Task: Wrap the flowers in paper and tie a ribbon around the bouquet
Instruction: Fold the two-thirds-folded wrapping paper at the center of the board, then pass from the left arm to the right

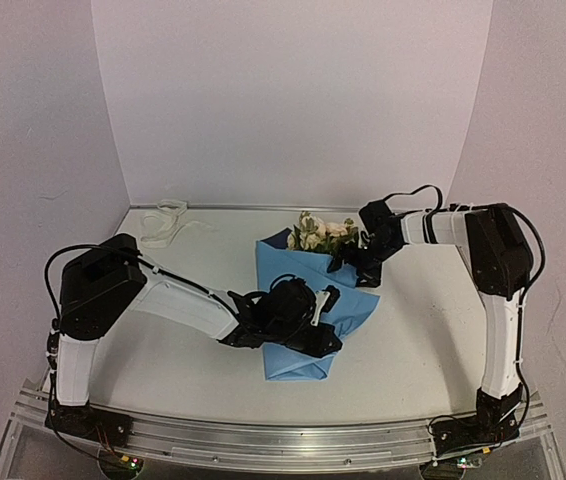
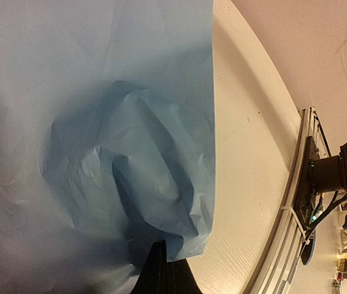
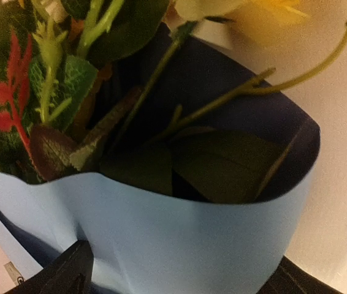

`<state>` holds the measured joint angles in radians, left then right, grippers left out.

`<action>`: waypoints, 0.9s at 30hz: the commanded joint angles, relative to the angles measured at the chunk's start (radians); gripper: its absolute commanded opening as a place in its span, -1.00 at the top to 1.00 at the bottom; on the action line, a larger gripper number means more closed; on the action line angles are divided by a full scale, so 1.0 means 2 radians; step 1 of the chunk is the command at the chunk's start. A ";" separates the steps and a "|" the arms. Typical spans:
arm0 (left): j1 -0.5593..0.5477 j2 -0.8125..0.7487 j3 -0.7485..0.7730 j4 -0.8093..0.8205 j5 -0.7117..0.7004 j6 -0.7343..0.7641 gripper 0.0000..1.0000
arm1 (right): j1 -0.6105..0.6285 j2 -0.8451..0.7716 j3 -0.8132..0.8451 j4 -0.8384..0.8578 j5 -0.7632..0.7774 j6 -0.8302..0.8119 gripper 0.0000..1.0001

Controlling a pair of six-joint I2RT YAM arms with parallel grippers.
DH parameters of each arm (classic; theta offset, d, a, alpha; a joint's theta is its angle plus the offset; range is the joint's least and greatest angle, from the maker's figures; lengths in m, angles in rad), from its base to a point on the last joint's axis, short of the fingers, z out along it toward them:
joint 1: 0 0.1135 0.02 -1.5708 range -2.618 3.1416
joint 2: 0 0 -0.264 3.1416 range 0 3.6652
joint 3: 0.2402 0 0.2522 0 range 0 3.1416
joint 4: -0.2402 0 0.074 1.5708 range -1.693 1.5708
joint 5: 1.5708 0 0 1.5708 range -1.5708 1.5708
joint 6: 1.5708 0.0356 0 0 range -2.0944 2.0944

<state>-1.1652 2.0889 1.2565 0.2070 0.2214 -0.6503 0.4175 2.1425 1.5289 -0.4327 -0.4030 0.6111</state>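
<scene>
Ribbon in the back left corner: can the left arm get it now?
Probably not yet: the path to the ribbon looks free, but the left gripper is shut on the paper.

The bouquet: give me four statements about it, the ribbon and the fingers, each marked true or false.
The ribbon is tied round the paper. False: it lies loose at the far left of the table, apart from the paper.
The flowers stick out of the paper's far end. True.
The left gripper has its fingers wide open. False: they are shut, at the paper's edge.
The right gripper has its fingers apart, one each side of the wrapped paper. True.
</scene>
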 commanded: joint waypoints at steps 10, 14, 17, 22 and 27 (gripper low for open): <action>-0.001 0.007 0.017 -0.001 0.007 0.002 1.00 | -0.007 -0.180 -0.100 -0.067 0.026 -0.002 -0.96; 0.000 0.006 0.015 0.005 0.009 0.001 1.00 | -0.007 -0.248 -0.188 -0.043 0.017 0.008 -0.97; 0.000 0.006 0.013 0.009 0.013 0.000 1.00 | -0.004 -0.288 -0.246 -0.013 0.002 0.018 -0.92; 0.000 0.006 0.011 0.013 0.015 -0.002 0.99 | 0.018 -0.303 -0.289 0.015 0.000 0.029 -0.72; 0.000 0.005 0.011 0.013 0.015 -0.001 1.00 | 0.031 -0.285 -0.296 0.042 0.017 0.053 -0.18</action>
<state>-1.1652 2.0995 1.2568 0.2012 0.2410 -0.6544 0.4618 1.5599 0.9455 -0.4448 -0.3907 0.6740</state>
